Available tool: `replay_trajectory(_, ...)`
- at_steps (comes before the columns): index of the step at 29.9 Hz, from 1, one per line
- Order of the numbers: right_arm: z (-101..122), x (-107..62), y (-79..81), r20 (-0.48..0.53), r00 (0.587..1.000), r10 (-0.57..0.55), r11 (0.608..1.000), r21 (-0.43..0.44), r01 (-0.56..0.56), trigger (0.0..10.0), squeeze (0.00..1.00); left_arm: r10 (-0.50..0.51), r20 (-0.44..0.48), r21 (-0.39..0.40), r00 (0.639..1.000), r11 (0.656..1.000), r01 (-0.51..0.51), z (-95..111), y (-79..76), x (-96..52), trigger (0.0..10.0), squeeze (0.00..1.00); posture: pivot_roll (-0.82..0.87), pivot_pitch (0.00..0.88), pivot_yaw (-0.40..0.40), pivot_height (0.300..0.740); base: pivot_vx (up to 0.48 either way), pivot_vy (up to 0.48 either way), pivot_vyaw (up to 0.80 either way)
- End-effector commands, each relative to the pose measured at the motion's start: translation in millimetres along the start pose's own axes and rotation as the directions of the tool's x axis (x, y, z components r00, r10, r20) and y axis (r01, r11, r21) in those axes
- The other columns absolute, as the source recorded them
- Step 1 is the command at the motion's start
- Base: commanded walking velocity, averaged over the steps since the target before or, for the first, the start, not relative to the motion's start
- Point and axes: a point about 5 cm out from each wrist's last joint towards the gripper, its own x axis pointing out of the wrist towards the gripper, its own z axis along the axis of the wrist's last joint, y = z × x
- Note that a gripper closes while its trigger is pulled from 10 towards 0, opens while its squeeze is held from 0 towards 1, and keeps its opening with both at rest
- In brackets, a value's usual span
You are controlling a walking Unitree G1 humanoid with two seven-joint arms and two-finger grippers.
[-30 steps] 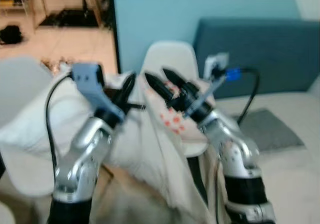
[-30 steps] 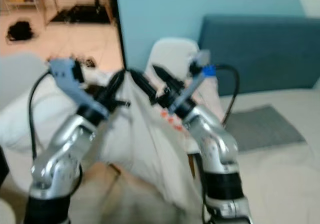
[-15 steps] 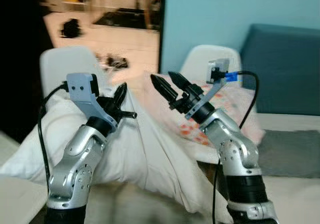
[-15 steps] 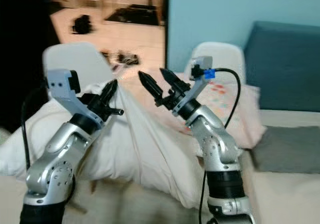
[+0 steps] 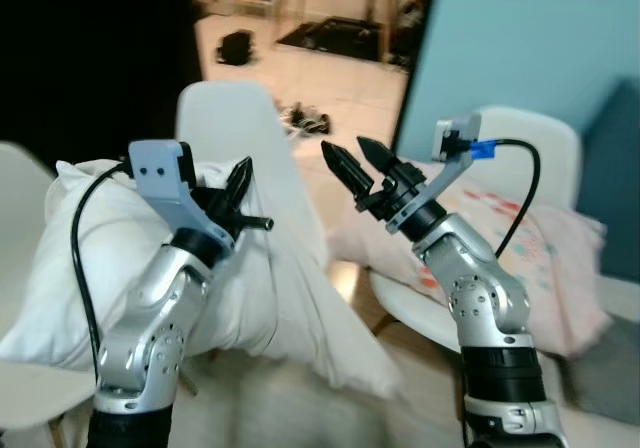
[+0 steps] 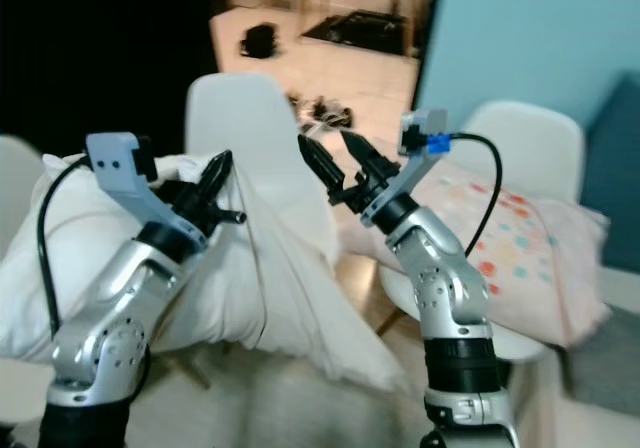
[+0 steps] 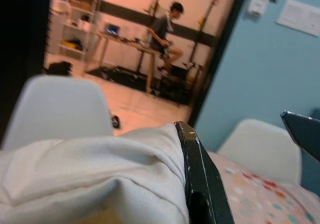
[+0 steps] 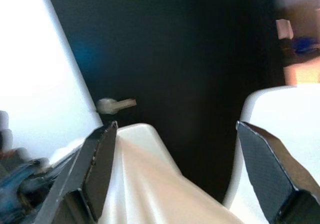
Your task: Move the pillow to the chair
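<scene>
Left gripper (image 5: 240, 183) is open, the white pillow's top fold draped over one finger. Right gripper (image 5: 350, 158) is hovering beside it, fingers spread, just before the white chair (image 5: 225, 118).

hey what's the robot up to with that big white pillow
The robot's left end effector is open, with a fold of the white pillow draped over one finger in front of a white chair. Its right end effector hovers open beside it, holding nothing. A patterned pillow lies on another white chair to the right.
</scene>
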Motion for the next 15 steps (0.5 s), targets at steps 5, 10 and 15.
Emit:
replay_trajectory(5, 1, -5.2, -9.1, 0.002, 0.999, -0.049, 0.999, 0.003, 0.049, 10.0, 0.00, -0.065, 0.112, 0.013, 0.992, 0.998, 0.064, 18, -13.2, 3.8, 10.0, 0.00, 0.09, 0.000, -0.062, 0.740, 0.346, 0.000, 0.00)
replay_trajectory(10, 1, -5.1, -8.5, 0.005, 0.999, -0.046, 0.999, 0.007, 0.046, 10.0, 0.00, -0.072, 0.121, 0.011, 0.990, 0.997, 0.071, 20, -13.9, 4.5, 10.0, 0.00, 0.08, 0.000, -0.061, 0.740, 0.350, 0.000, 0.00)
replay_trajectory(15, 4, -4.5, -8.1, 0.020, 0.999, -0.049, 0.999, 0.008, 0.049, 10.0, 0.00, -0.134, 0.165, -0.017, 0.977, 0.990, 0.139, 30, -23.2, 9.0, 10.0, 0.00, 0.08, 0.000, -0.061, 0.740, 0.351, 0.000, 0.00)
